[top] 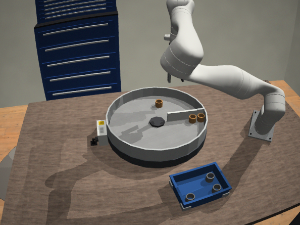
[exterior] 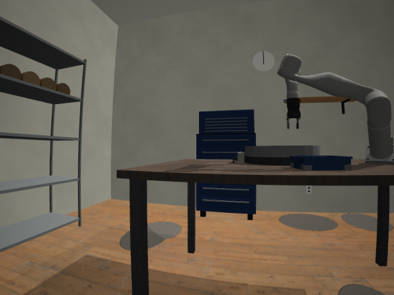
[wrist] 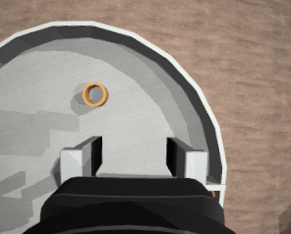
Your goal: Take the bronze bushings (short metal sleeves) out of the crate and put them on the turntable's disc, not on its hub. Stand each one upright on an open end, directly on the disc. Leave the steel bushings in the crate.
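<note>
Three bronze bushings stand upright on the turntable's grey disc: one at the back, two side by side at the right in front of a grey vane. The dark hub sits at the centre. The blue crate at the front right holds three steel bushings. My gripper is open and empty, hanging high above the disc's back edge.
A white control box sits at the turntable's left side. The arm's base is bolted at the table's right. A blue tool cabinet stands behind the table. A shelf rack stands at the left wall.
</note>
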